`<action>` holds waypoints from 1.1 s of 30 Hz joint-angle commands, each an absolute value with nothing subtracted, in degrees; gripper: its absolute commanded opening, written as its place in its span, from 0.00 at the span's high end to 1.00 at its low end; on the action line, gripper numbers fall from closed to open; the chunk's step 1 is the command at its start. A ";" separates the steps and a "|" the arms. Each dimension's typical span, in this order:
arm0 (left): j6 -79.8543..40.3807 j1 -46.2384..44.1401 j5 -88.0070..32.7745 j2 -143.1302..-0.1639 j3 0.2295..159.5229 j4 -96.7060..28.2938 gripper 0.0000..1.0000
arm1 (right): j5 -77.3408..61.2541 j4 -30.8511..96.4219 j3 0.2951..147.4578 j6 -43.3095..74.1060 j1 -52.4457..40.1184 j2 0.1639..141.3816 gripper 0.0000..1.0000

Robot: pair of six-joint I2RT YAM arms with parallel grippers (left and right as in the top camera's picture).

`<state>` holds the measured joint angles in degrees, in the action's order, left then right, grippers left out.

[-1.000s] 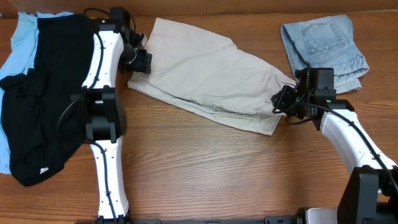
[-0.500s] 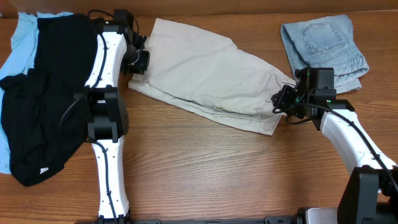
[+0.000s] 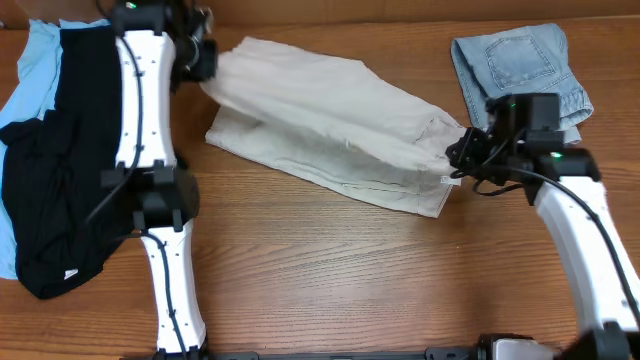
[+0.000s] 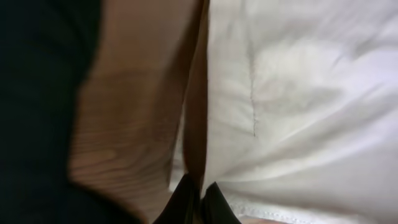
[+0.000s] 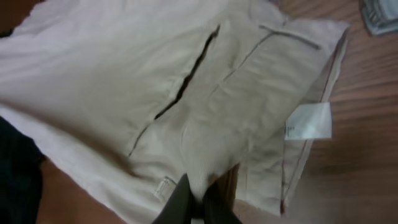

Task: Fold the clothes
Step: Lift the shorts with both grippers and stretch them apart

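Observation:
The pale beige shorts (image 3: 330,120) lie slantwise across the middle of the table. My left gripper (image 3: 197,62) is shut on their left edge and holds it raised off the wood. In the left wrist view the cloth (image 4: 298,93) hangs out from between the closed fingertips (image 4: 186,202). My right gripper (image 3: 458,160) is shut on the waistband end at the right. In the right wrist view a fold of the shorts (image 5: 155,81) is pinched in my gripper (image 5: 198,202), with a white label (image 5: 309,121) close by.
A black garment (image 3: 70,150) lies on a sky-blue piece (image 3: 30,70) at the far left. Folded faded denim (image 3: 520,65) sits at the back right, just behind my right arm. Bare wood (image 3: 350,270) runs along the front.
My left gripper closed on the shorts' left edge, then rose and drew back, lifting that edge. My right gripper stayed shut on the waistband end and shifted slightly right.

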<state>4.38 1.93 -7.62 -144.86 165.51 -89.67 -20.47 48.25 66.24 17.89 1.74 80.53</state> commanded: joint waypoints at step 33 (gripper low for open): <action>3.57 2.63 -0.60 -93.03 176.22 -95.61 0.96 | -13.72 81.84 105.36 14.94 5.58 47.70 0.96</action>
<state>4.38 1.87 -4.01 -95.79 175.48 -95.83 -16.27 81.73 100.84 15.57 4.84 50.37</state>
